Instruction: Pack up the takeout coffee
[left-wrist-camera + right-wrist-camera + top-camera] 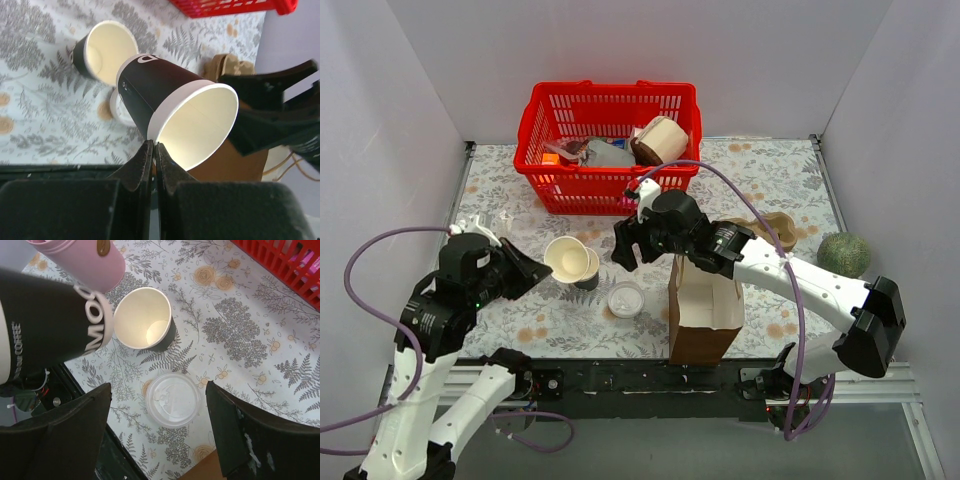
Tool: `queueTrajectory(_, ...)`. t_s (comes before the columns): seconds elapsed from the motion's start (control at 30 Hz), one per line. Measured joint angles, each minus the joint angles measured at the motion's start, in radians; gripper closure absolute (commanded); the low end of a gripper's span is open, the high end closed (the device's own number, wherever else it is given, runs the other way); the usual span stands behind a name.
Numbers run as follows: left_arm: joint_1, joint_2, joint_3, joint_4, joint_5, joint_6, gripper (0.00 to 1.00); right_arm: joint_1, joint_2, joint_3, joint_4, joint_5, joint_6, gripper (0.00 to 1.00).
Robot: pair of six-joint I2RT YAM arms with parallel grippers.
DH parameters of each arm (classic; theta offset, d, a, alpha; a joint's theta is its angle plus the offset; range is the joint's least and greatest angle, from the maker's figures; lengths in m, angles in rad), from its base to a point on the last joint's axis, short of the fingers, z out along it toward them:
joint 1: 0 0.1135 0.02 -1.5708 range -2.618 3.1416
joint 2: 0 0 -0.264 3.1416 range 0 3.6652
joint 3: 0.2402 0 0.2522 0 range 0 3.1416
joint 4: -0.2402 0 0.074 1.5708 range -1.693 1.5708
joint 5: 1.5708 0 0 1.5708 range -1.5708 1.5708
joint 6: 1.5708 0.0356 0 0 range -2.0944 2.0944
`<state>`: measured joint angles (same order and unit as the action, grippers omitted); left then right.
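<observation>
Dark paper outside, cream inside: the cup (165,95) is hanging tipped on its side from the left tool (154,145). That tool's 2 fingers are pressing together on the white rim, pinching the wall between them. The cup's open mouth is facing back toward that tool's wrist, and its base is pointing away from the fingertips.

Past that base, a 2nd cup (106,50) in the same colours is sitting on the floral surface (235,335), its mouth also open. Whether it is standing straight or leaning, and whether the 2 cups are touching, I cannot tell.

The right tool (157,385) is hovering over the surface with its fingers spread wide apart, gripping nothing. A white lid (172,400) is lying flat on the surface, showing between those 2 fingers. The 2nd cup is sitting just ahead of the fingertips, and the held cup is crossing in front of the finger on the left of the wrist view.

A brown bag (705,315) is standing open-topped just beside the right tool's wrist, on the near side. A red basket (610,110) holding mixed items is sitting beyond that tool at the far edge. A pink cylinder (82,257) is showing at the top of the right wrist view, but I cannot tell what it is.
</observation>
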<state>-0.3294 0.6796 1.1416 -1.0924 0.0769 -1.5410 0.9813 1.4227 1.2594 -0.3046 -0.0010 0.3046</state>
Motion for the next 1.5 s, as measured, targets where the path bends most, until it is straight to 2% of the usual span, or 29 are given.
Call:
queueTrajectory(0.13,0.000,-0.063,-0.032,-0.106,0.013,-0.013,1.00,-0.002,-0.004,0.000,-0.003,0.024,-0.002,0.15)
queueTrajectory(0.33,0.000,-0.129,-0.213,-0.187,0.018,-0.056,1.00,-0.007,-0.003,0.000,-0.005,0.031,-0.002,0.14)
queueTrajectory(0.63,0.000,-0.124,-0.462,-0.076,0.020,-0.129,1.00,-0.011,0.018,-0.008,0.016,0.010,-0.003,0.14)
queueTrajectory(0.87,0.000,-0.117,-0.486,-0.003,-0.023,-0.158,1.00,-0.011,0.043,-0.015,0.019,-0.049,-0.018,0.16)
queueTrajectory(1.0,0.000,-0.104,-0.486,-0.006,-0.057,-0.156,0.94,0.005,0.090,-0.014,0.016,-0.066,-0.013,0.19)
queueTrajectory(1.23,0.000,-0.072,-0.486,-0.022,-0.083,-0.136,0.70,0.062,0.202,-0.010,-0.035,-0.024,0.018,0.21)
queueTrajectory(1.33,0.000,-0.067,-0.472,-0.038,-0.088,-0.125,0.57,0.080,0.211,0.000,-0.066,0.003,0.015,0.22)
queueTrajectory(1.37,0.000,-0.066,-0.456,-0.043,-0.089,-0.119,0.43,0.084,0.211,0.006,-0.076,0.010,0.012,0.22)
queueTrajectory(1.43,0.000,-0.066,-0.419,-0.048,-0.089,-0.104,0.26,0.088,0.211,0.015,-0.084,0.021,0.007,0.23)
queueTrajectory(1.47,0.000,-0.067,-0.398,-0.049,-0.087,-0.096,0.02,0.090,0.211,0.017,-0.085,0.022,0.004,0.23)
queueTrajectory(1.5,0.000,-0.067,-0.372,-0.050,-0.086,-0.091,0.02,0.094,0.211,0.017,-0.087,0.021,0.000,0.23)
